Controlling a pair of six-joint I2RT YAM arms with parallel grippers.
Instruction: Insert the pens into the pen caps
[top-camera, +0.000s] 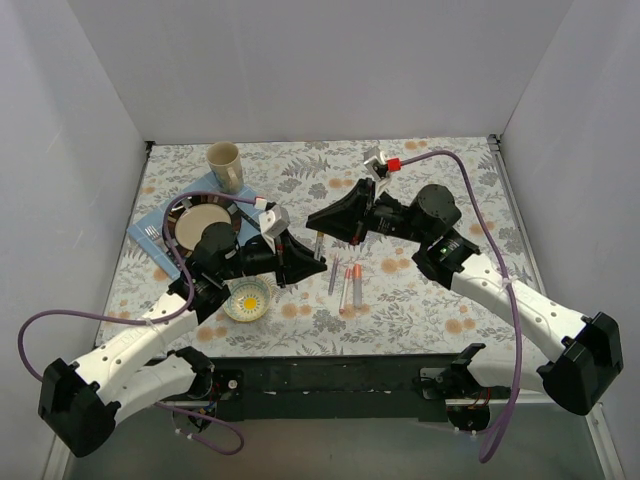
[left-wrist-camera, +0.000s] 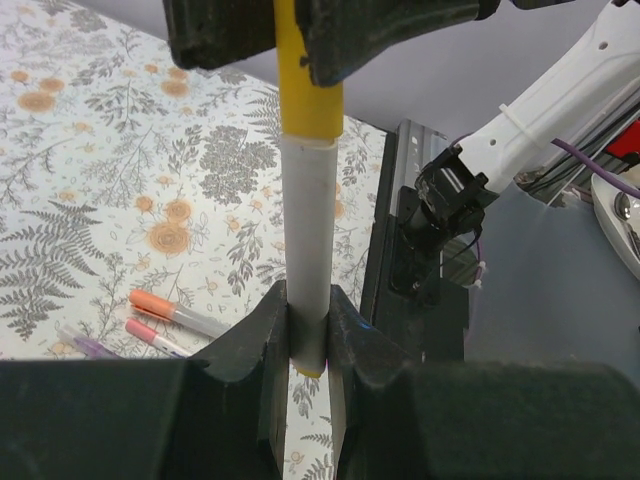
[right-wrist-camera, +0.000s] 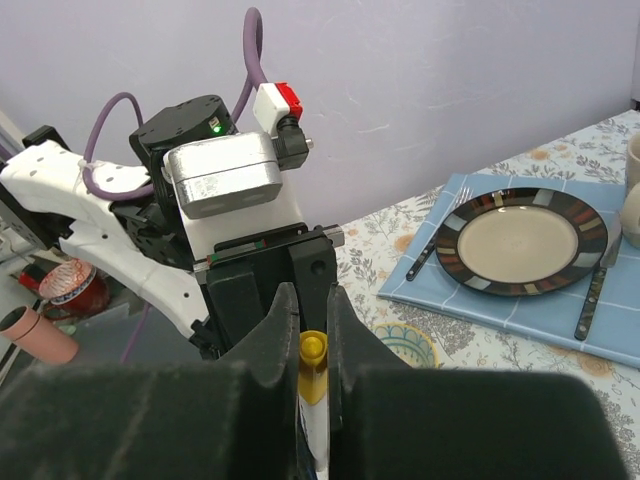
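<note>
left end effector (left-wrist-camera: 308, 312) clenches the yellow pen (left-wrist-camera: 308, 230); right end effector (right-wrist-camera: 311, 308) grips its yellow cap (left-wrist-camera: 308, 95) above the bench (left-wrist-camera: 100, 200).

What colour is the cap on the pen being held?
The pen cap is yellow, clearest in the left wrist view.

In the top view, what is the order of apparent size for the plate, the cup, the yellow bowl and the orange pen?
1. plate, the largest, though partly hidden.
2. yellow bowl and cup: they look about alike, so I do not rank them.
3. orange pen, thin and clearly the smallest.
</note>
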